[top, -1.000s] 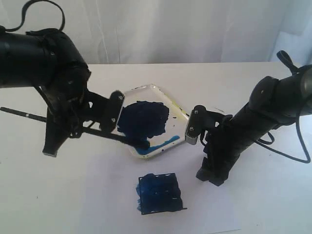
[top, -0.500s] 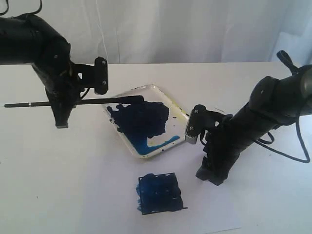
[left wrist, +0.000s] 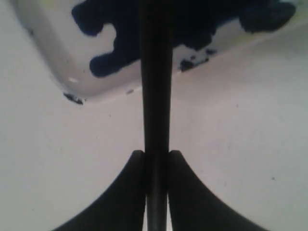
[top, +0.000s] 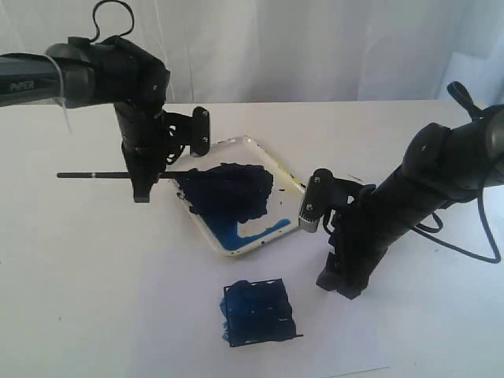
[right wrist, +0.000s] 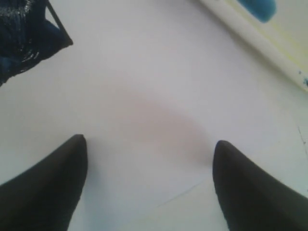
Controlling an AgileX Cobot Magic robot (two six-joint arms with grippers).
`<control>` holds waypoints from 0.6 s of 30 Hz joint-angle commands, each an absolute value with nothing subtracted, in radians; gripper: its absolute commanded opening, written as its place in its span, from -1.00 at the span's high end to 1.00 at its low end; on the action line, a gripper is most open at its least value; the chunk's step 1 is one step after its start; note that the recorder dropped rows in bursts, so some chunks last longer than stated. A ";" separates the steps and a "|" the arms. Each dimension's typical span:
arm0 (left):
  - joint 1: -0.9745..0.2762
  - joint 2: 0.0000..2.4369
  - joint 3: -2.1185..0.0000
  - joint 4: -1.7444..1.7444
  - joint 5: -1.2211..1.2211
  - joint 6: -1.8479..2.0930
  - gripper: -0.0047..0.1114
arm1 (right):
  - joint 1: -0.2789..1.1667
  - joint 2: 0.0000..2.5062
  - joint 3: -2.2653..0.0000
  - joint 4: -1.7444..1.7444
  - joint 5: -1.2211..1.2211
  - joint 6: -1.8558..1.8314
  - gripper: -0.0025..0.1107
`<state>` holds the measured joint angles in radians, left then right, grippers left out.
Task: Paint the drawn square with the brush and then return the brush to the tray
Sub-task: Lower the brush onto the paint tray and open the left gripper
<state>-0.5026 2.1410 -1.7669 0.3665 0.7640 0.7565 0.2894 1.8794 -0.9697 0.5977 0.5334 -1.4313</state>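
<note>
At the tray's [top: 250, 140] left corner, left tool [top: 148, 175] clenched on the brush [top: 87, 175] mid-handle. Thin black stick lies level, pale band near its free end, other end reaching over the tray's big dark blue blotch; bristles lost against the paint. Tray white, raised rim, light blue smear, yellow streaks. Drawn square [top: 260, 313] on white desk [top: 79, 299] near the tray, apart from it; interior smeared dark blue, black pen lines at the edges. Right tool [top: 340, 285] released, empty, low over desk right of the square.

I'm seeing the exterior camera look down across the whole worktop [top: 79, 276], while both wrist cameras sit close above it, each catching an edge of the tray [left wrist: 53, 62].
</note>
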 commanded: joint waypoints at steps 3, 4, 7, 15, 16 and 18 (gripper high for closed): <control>-0.501 2.216 -1.836 0.341 0.774 0.783 0.92 | 0.290 1.888 -0.965 0.580 0.510 -1.431 -0.25; -0.501 2.223 -1.841 0.346 0.774 0.783 0.92 | 0.290 1.888 -0.965 0.580 0.510 -1.431 -0.25; -0.501 2.245 -1.841 0.351 0.766 0.785 0.92 | 0.290 1.888 -0.965 0.580 0.510 -1.431 -0.25; -0.501 2.285 -1.841 0.359 0.720 0.785 0.92 | 0.290 1.909 -0.965 0.580 0.510 -1.426 -0.25; -0.501 2.285 -1.841 0.359 0.718 0.785 0.92 | 0.290 1.915 -0.965 0.580 0.510 -1.426 -0.25; -0.501 2.285 -1.841 0.359 0.718 0.785 0.92 | 0.290 1.920 -0.965 0.580 0.508 -1.426 -0.25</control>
<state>-0.5026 2.2681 -1.8456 0.3661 0.7108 0.7854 0.2894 1.8902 -0.9715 0.6037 0.5358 -1.4232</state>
